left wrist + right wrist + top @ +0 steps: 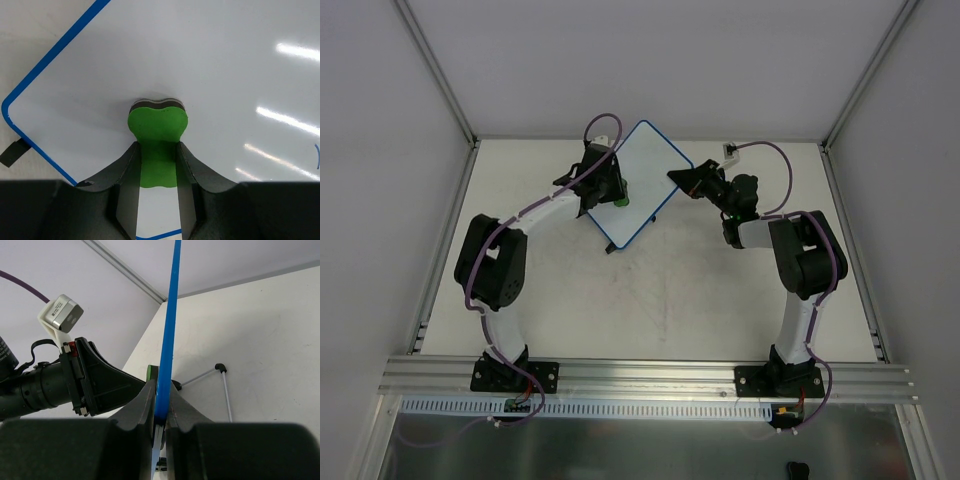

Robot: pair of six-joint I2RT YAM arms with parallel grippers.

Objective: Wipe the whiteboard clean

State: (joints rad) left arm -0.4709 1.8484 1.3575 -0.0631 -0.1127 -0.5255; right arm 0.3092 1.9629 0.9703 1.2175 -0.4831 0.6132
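Blue-rimmed white rectangular whiteboard (642, 170), nearly clean, at twelve o'clock; left gripper (158, 150) pinches a green foam eraser (158, 122), right gripper (161, 407) clamps the board's rim.

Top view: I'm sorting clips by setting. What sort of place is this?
Probably a lab robot test cell: a left arm and right arm bolted to an aluminium rail, a white table walled by plain panels, a whiteboard and green eraser as props.

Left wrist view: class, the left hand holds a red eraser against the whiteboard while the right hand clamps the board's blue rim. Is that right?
No: the eraser is green, not red, as the left wrist view shows. The left hand does hold it against the whiteboard, and the right hand clamps the blue rim.
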